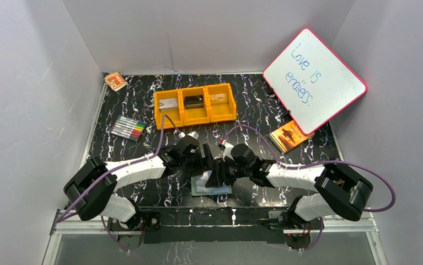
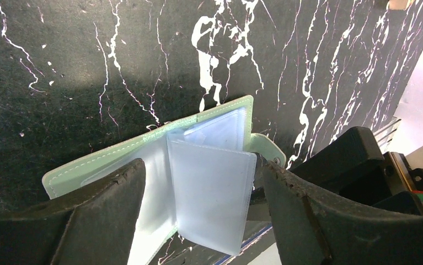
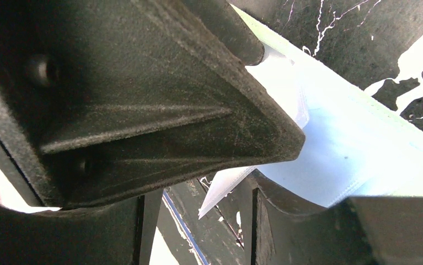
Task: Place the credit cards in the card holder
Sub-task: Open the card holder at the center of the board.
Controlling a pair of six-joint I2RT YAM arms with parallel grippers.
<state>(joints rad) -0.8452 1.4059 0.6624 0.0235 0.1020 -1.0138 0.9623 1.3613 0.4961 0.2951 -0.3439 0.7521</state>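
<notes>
The card holder (image 1: 212, 189) lies open near the table's front edge, pale green outside with clear bluish pockets (image 2: 212, 193). One pocket leaf stands up between the fingers (image 2: 104, 210) of my left gripper (image 2: 201, 168), which is open and straddles it. My right gripper (image 3: 198, 232) faces the left one from the other side, its jaws apart, with a corner of a pocket leaf (image 3: 225, 187) just above the gap. In the top view both grippers, left (image 1: 206, 165) and right (image 1: 226, 168), meet over the holder. Three credit cards lie in the orange tray: silver (image 1: 169, 104), black (image 1: 193, 101), tan (image 1: 218, 99).
The orange three-compartment tray (image 1: 209, 118) sits mid-table behind the arms. A set of coloured markers (image 1: 128, 128) lies to its left, with an orange packet (image 1: 115, 81) in the back left corner. A pink-framed whiteboard (image 1: 314, 80) leans at the back right over an orange booklet (image 1: 290, 136).
</notes>
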